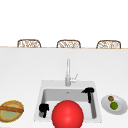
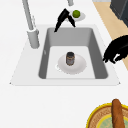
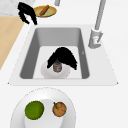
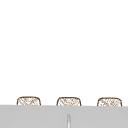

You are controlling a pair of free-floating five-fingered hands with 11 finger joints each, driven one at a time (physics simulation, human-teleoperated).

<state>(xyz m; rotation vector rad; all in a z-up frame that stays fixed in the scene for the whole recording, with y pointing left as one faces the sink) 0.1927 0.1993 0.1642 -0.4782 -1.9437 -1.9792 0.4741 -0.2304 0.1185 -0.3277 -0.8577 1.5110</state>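
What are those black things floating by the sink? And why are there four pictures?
They are a robot's two hands, with no arms. The left hand hangs at the sink's front left corner, fingers curled, holding nothing. The right hand hovers over the basin, fingers spread. Cameras look from the front, from each side and from higher up. A small jar stands on a white plate inside the sink. A red ball sits in front, a brown sausage-like stick on a plate to the left, and fruit on a plate to the right.

A wide white bench [image 1: 22, 72] runs across the room. Beyond its far edge stand three woven chair backs [image 1: 68, 44] in a row against a plain white wall [image 4: 64, 45]. Pale wooden floor [image 3: 8, 37] borders the bench's near edge.
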